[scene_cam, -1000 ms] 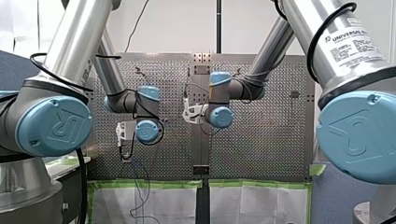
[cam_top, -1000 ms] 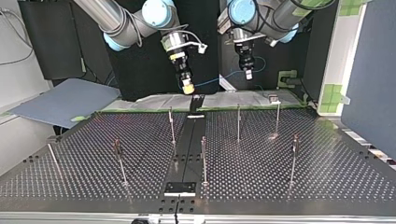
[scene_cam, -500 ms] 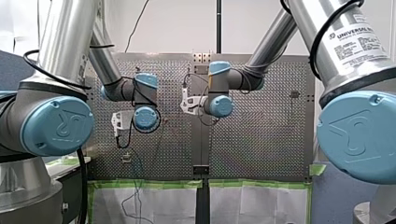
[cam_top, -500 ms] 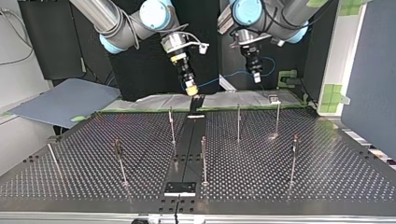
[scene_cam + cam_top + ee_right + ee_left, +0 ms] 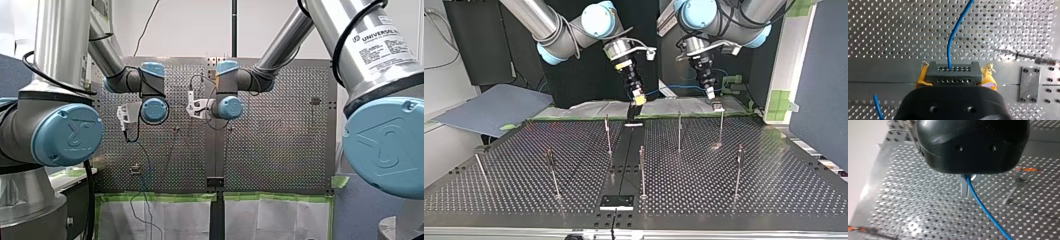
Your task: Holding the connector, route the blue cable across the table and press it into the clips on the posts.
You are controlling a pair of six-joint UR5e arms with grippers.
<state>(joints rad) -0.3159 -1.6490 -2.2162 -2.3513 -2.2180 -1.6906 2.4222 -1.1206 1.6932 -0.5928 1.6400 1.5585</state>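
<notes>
My right gripper (image 5: 955, 73) is shut on a dark grey connector (image 5: 953, 76), its yellow pads on either side. The blue cable (image 5: 952, 42) leaves the connector's face and runs ahead over the perforated table. In the top view the cable (image 5: 674, 89) spans from my right gripper (image 5: 639, 99) to my left gripper (image 5: 710, 93). The left gripper's metal fingers (image 5: 963, 187) are shut on the cable (image 5: 980, 203), which trails away under them. This gripper hangs just above the clip post (image 5: 721, 125) at the table's far edge. Other thin posts (image 5: 679, 131) stand across the table.
A black strip (image 5: 624, 160) runs down the table's middle, ending in a small plate (image 5: 616, 201). Several slim posts (image 5: 642, 170) rise around it. A grey-blue sheet (image 5: 494, 107) lies off the table at the top view's left. Green tape (image 5: 780, 102) marks the right wall.
Both arms have shifted toward the top view's right and risen near the table's far edge, carrying connector and cable. My left gripper now sits over the far right post.
</notes>
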